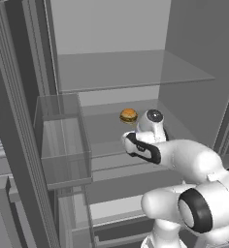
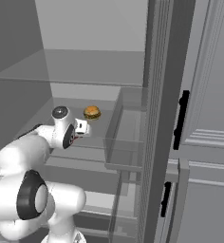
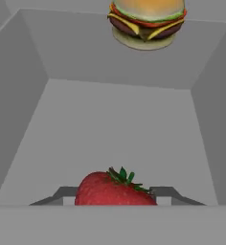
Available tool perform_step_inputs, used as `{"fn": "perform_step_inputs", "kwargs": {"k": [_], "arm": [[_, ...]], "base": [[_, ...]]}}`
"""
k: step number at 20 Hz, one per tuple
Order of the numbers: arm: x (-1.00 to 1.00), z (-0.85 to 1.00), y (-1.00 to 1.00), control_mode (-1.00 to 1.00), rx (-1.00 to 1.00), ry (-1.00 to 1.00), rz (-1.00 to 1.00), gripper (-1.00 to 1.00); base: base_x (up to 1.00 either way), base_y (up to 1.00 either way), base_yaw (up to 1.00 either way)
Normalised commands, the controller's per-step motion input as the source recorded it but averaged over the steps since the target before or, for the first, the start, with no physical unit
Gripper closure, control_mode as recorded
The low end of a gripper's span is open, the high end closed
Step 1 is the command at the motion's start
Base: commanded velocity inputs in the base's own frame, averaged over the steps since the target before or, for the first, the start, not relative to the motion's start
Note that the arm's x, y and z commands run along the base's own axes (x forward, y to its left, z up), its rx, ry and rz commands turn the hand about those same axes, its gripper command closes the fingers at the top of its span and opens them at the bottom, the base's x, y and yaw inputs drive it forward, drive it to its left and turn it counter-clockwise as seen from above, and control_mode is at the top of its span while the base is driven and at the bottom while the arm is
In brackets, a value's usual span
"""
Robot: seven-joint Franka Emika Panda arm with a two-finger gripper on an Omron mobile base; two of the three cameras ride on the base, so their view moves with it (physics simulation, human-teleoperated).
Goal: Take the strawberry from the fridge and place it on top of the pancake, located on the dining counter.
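Hand view showed the small bright red heart-shaped strawberry point(image 3: 116, 189) sitting between the two dark tips of the claw point(image 3: 116, 195), narrowed against its sides, evidently to lift it off the glass fridge shelf point(image 3: 115, 129). Beyond the claw, further back on that shelf, sat the small round brown-and-tan burger point(image 3: 146, 24), clear of the grip.

The fridge point(image 1: 111, 29) stands open, its pale interior crossed by glass shelves. On the middle shelf point(image 1: 102, 127) sits 1 small burger point(image 1: 128, 115), toward the back wall. The strawberry point(image 3: 115, 189) is held in the claw nearer the front, well apart from the burger. The upper shelf point(image 1: 131, 68) sits above both.
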Motion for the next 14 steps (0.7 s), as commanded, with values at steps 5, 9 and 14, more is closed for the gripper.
{"fn": "perform_step_inputs", "kwargs": {"k": [5, 9, 14], "arm": [[-0.97, 0.84, -0.16, -1.0, 0.0, -0.02, 0.0, 1.0], [-0.89, 0.96, 0.0, -1.0, 0.0, 0.04, 0.0, 1.0], [-0.72, 0.92, 0.0, -1.0, 0.0, 0.11, 0.0, 1.0]], "base": [[0.0, 0.0, 0.0], [0.0, 0.0, 0.0], [0.0, 0.0, 0.0]]}}
